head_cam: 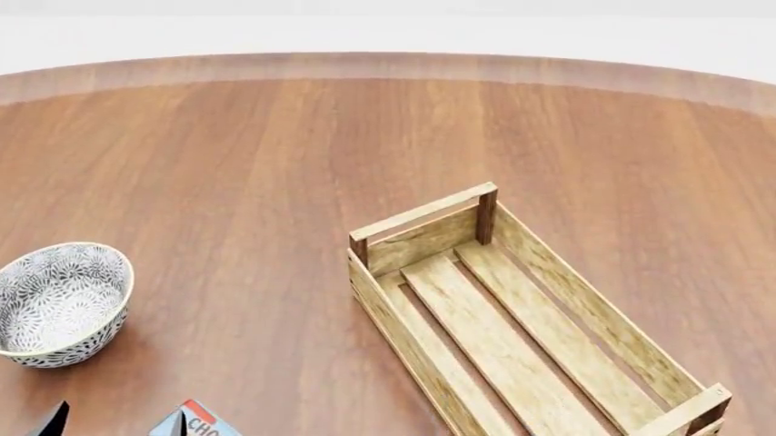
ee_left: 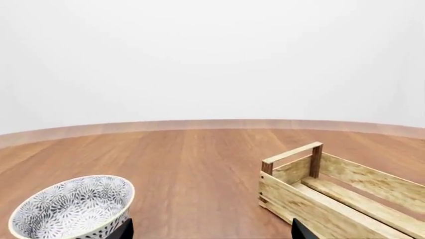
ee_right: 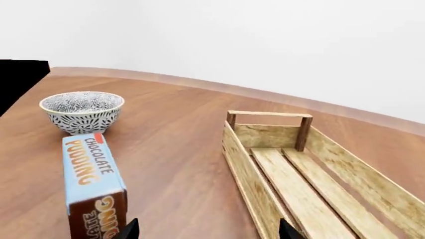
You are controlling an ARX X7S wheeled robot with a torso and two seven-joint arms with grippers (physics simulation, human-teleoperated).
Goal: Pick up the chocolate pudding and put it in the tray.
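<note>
In the head view only a corner of the chocolate pudding [head_cam: 194,422] shows at the bottom edge, about 8 o'clock from the tray [head_cam: 401,341], and the tray's near end is cut off. Of each gripper only two dark fingertips [ee_right: 126,230] show, so how wide the left gripper [ee_left: 209,230] and the right gripper [ee_right: 206,230] stand I cannot tell. In the right wrist view the pudding lies on the table [ee_right: 179,149] just beside one right fingertip, outside the gap, with the bowl [ee_right: 81,110] just behind it.

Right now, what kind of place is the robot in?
Probably a made-up computer room rather than a real house: a big round wooden table with blank white walls behind it. On the table sit only a patterned bowl, a wooden tray and a chocolate pudding box.
</note>
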